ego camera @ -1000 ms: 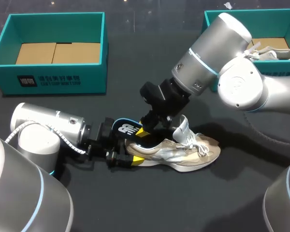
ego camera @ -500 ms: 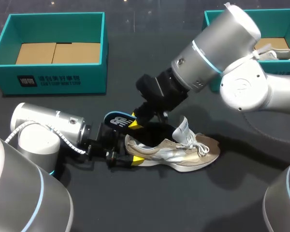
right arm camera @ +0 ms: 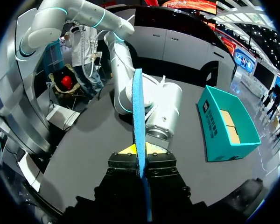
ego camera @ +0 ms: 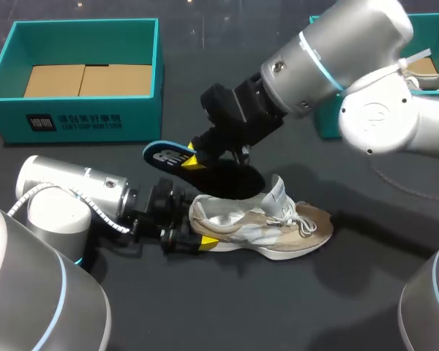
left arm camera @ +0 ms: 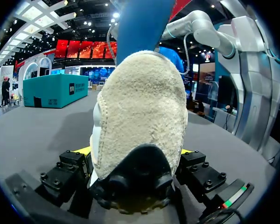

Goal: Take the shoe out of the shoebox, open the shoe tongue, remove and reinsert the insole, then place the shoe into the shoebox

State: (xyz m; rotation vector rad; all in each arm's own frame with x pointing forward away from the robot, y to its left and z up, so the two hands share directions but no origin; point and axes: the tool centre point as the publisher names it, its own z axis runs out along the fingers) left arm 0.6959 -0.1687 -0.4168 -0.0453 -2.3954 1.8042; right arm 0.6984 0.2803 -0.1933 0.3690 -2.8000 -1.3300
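A beige and silver shoe (ego camera: 278, 230) stands on its sole on the dark table, toe to the right, tongue pulled up. Its heel (left arm camera: 140, 107) sits between the wide-set fingers of my left gripper (ego camera: 192, 234), which grips it from both sides; in the left wrist view the heel fills the gap of that gripper (left arm camera: 135, 156). Above the shoe's opening, my right gripper (ego camera: 194, 159) is shut on the blue and black insole (ego camera: 167, 155), which hangs free in the air. In the right wrist view the insole (right arm camera: 139, 112) stands edge-on between the fingers of the right gripper (right arm camera: 141, 153).
An open teal shoebox (ego camera: 88, 121) with a cardboard floor stands at the back left. A second teal box (ego camera: 323, 33) at the back right holds another light shoe (ego camera: 424, 77), partly behind my right arm.
My right gripper has risen and moved left, drawing the insole fully out of the shoe. The left gripper and the shoe have stayed in place.
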